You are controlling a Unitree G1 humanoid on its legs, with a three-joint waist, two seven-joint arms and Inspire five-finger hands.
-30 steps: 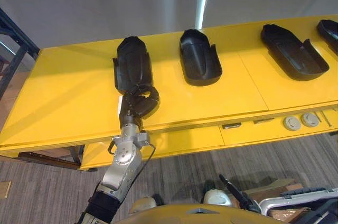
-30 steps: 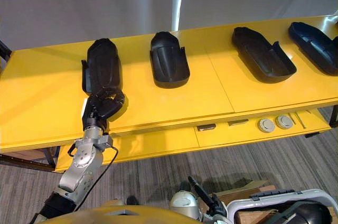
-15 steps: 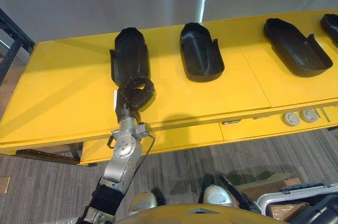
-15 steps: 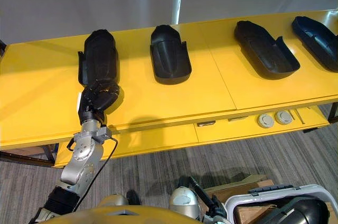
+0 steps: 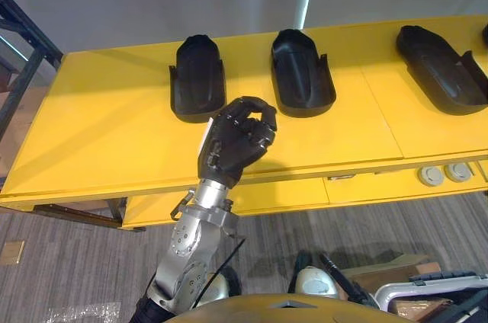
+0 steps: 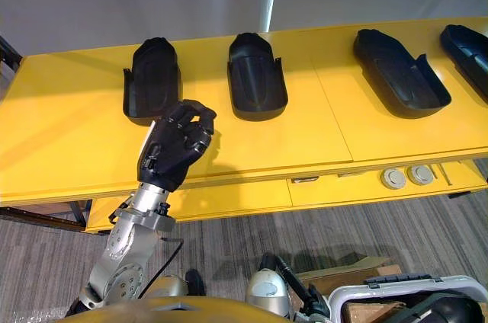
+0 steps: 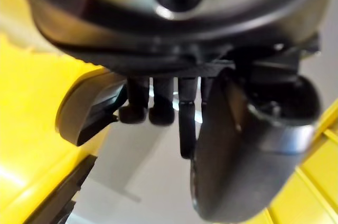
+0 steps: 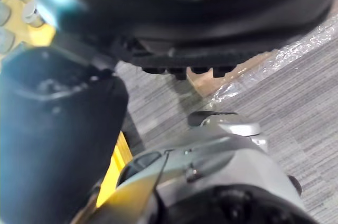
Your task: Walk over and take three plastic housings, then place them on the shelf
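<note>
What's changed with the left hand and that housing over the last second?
The left hand came away from the leftmost plastic housing, lifted and drew back toward the robot, fingers curled on nothing. That housing and the next housing lie on the yellow shelf unmoved.

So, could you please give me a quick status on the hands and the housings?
Left hand shut, empty, raised above table edge. Right hand low, over floor. Nearest housing on table, not held. Path to it clear.

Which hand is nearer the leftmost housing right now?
Left. The left hand hovers just in front of the leftmost housing; the right hand hangs low over the carpet.
</note>
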